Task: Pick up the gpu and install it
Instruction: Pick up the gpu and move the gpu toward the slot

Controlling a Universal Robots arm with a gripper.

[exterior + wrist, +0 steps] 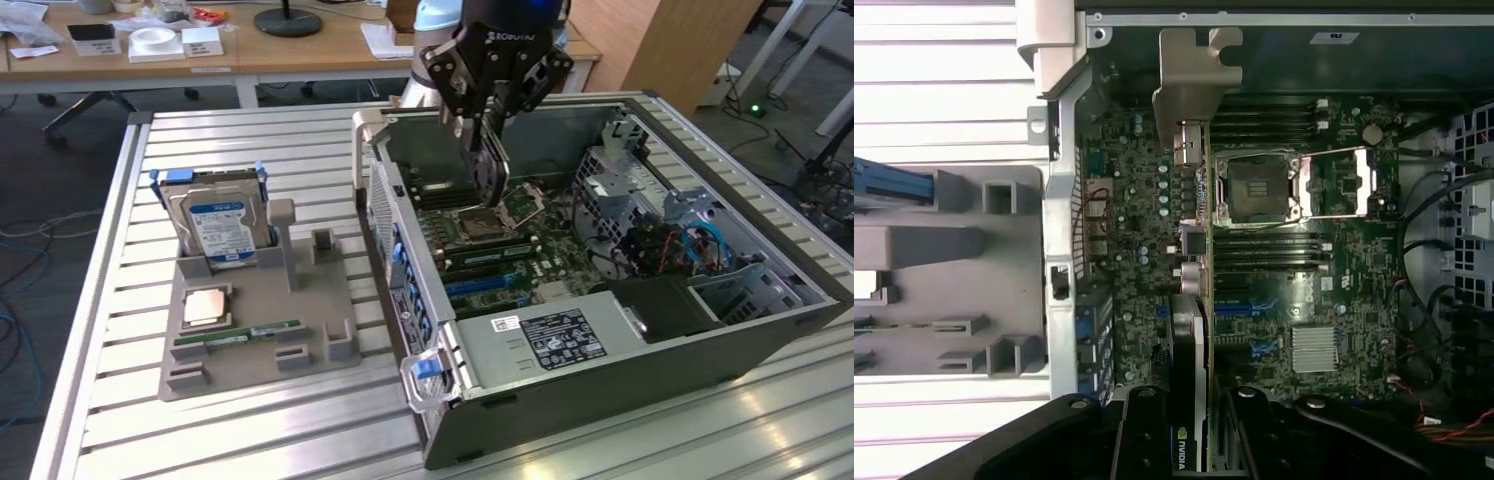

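Gripper (pixel 489 118): closed on the gpu (pixel 493 170), the card pinched by both faces at one end; placed over the far part of the open case (pixel 601 390).
Gpu: held on edge and hung downward from the gripper inside the case opening, above the motherboard (pixel 514 255) and close to the CPU socket (pixel 487 222). The metal bracket is at the end away from the gripper. No contact with the board can be made out.
Case: laid on its side on the table (pixel 200 440), side panel off, on the exterior view's right.
Motherboard: exposed; no expansion card is fitted on it.
CPU socket: uncovered, just beside the hanging card.
Blue slots (pixel 478 287): unfilled, nearer than the card and apart from it.
Holder (pixel 254 345): grey, on the exterior view's left, well apart from the case.
Hard drive (pixel 220 225): stood upright at the far end of the holder.
Memory stick (pixel 240 333): laid flat at the near end of the holder.
Done: the pick-up is judged complete, since the card is gripped, clear of the holder and positioned over the case.
Left: the install is judged not yet done, as the card is seated in no slot. The task is put at roughly its midpoint.
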